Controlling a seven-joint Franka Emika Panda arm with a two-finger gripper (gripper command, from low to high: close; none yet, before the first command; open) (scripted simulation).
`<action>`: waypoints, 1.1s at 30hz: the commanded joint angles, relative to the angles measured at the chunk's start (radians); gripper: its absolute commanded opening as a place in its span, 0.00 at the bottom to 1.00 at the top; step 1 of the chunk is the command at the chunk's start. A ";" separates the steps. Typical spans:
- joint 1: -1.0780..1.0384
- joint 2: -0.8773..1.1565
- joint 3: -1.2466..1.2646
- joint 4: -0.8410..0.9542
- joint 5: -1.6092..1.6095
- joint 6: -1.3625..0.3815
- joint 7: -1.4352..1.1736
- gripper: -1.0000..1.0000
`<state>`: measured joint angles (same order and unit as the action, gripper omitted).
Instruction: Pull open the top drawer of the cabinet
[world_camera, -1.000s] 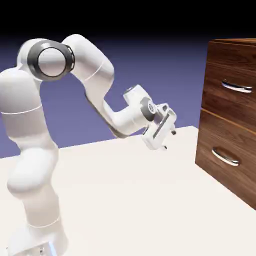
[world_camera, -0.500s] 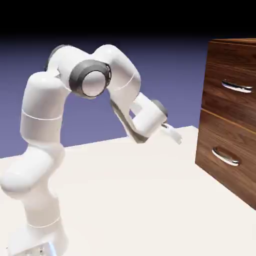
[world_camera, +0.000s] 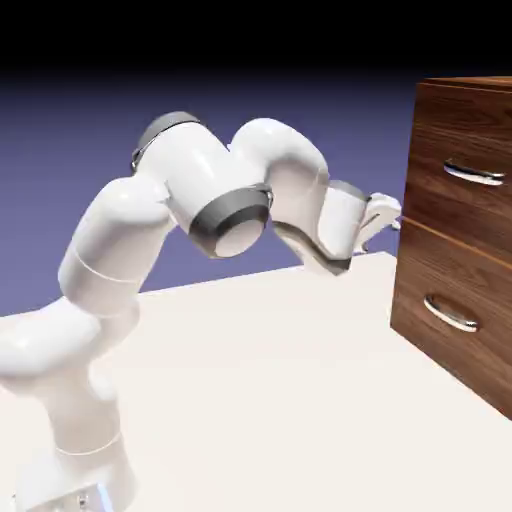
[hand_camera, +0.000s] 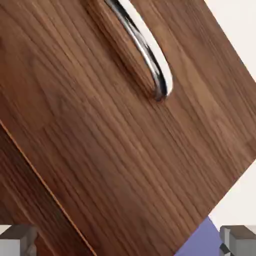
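A white robot arm stands on a pale table (world_camera: 250, 400), bent forward and reaching to the right toward a large dark wooden cabinet (world_camera: 465, 260). The cabinet shows 2 stacked drawer fronts, each with 1 curved silver bar. The top drawer (world_camera: 440, 205) is shut, flush with the one below it, and its handle (world_camera: 473, 174) sits high on the right of the exterior view.

Over the last second the arm has swung a long way. Its hand was hanging out over the middle of the table, pointing down. Now the elbow has rolled over and the gripper (world_camera: 392, 213) has come up level, right beside the cabinet's near edge, at the height of the top drawer but lower than the handle and to its left.

The view from the hand is filled with tilted wood grain. A silver handle (hand_camera: 145, 47) crosses the top of it, well off centre, and the seam between the 2 drawers (hand_camera: 45, 185) runs across the lower left. The 2 grey fingertips (hand_camera: 17, 240) sit wide apart in the bottom corners with nothing between them: fully open, holding nothing.

I'd judge the reach nearly done; lining up on the bar and closing come next.
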<state>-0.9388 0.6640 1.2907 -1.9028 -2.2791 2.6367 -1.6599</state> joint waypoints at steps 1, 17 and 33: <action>-0.017 0.022 0.023 0.016 -0.041 -0.007 -0.044 0.50; 0.001 0.299 0.142 0.381 -0.397 -0.014 -0.523 0.50; -0.394 0.188 0.393 -0.076 -0.408 -0.138 -0.385 0.00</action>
<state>-1.3333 0.8523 1.6838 -1.9788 -2.6887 2.4986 -2.0438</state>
